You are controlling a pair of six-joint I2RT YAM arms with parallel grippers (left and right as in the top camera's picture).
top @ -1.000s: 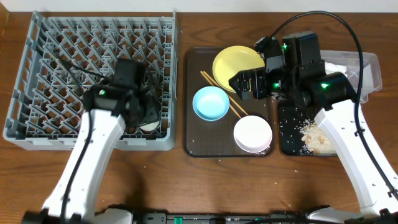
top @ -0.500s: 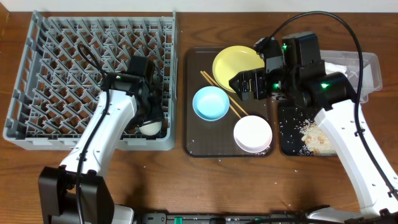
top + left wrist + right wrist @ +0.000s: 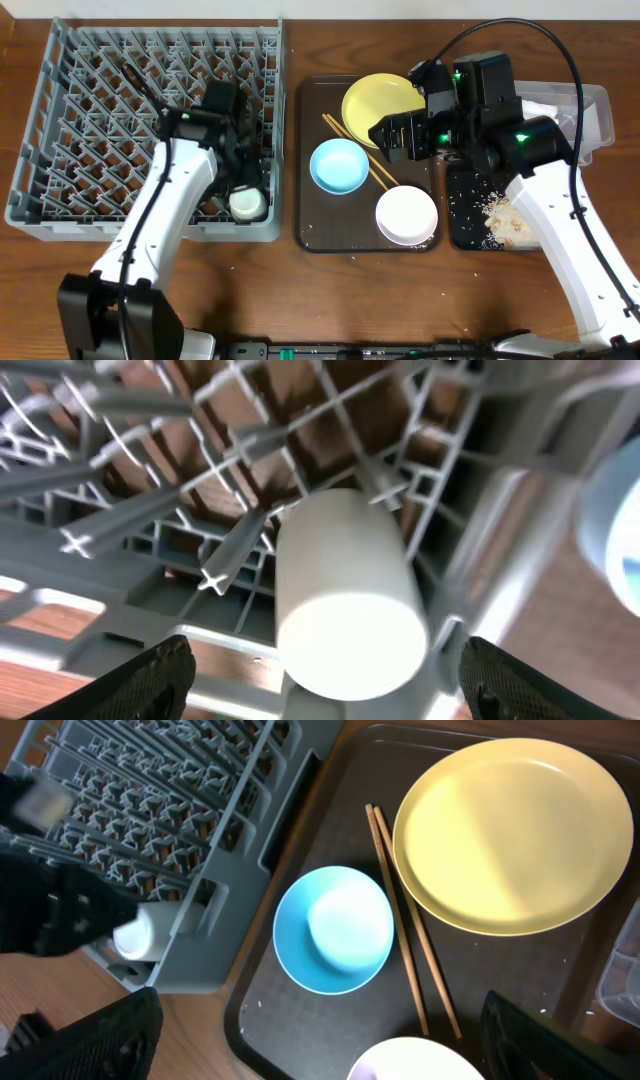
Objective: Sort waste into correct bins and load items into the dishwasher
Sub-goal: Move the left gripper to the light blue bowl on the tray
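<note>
Brown table (image 3: 300, 290) from above: the small white cup (image 3: 247, 203) lies in the grey rack (image 3: 60, 130), in the corner beside the brown tray (image 3: 305, 240), under the left gripper (image 3: 238, 172). The right gripper (image 3: 393, 135) hangs wide open and empty.

Left wrist: the cup rests loose among pegs (image 3: 235, 545). The fingers (image 3: 150, 680) are wide now; a second ago they were closer together. It looks light, hard and slippery, so grab its round sides.

Right wrist: wide, nothing held.

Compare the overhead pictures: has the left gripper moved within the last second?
Yes: the left gripper has come down a little over the white cup, opening its fingers wider.
</note>
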